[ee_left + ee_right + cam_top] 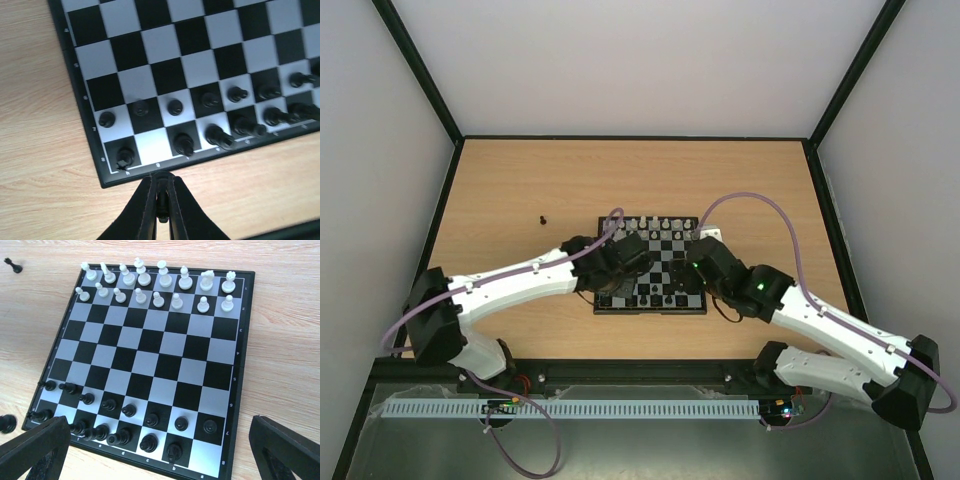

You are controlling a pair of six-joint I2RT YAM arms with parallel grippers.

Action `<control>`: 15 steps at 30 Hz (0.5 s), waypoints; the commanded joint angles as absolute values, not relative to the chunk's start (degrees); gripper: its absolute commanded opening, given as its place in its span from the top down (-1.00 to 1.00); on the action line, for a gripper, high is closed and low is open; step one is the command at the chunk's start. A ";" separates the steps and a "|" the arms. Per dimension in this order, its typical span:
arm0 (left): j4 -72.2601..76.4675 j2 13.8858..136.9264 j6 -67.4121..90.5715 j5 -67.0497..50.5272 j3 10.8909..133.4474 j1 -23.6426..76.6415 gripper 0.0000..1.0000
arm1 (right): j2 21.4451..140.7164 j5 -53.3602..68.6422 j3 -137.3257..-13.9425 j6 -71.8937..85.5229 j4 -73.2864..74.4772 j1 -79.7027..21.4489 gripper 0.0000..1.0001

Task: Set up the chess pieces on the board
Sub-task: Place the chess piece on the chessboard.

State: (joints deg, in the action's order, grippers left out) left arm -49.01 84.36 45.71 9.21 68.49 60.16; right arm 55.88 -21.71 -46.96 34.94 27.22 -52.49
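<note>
Our black left pincer (pixel 160 181) is pinched shut on a black chess piece, just off the near edge of the small black-and-white checkered board (pixel 165 342). Our black right pincer (pixel 160 440) hangs wide open and empty above it. Closest to them we count fourteen tiny black chess pieces (pixel 151 419) in place, with two back squares bare. Beyond stand sixteen tiny white pieces (pixel 165 280), and one black piece (pixel 12 265) lies far off on the wooden table (pixel 280 340), so we think the job is nearly done.

Light wood-grain tabletop (pixel 520 180), pale white panel walls (pixel 640 60) along its far, left and right edges, thin black frame struts (pixel 420 70) rising from the far corners, white slotted plastic strip (pixel 620 409) past its near edge, even light
</note>
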 commanded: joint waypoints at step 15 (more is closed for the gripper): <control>-45.63 90.26 55.90 18.86 66.03 62.63 0.91 | 53.79 -18.00 -45.18 33.27 26.39 -52.18 -0.97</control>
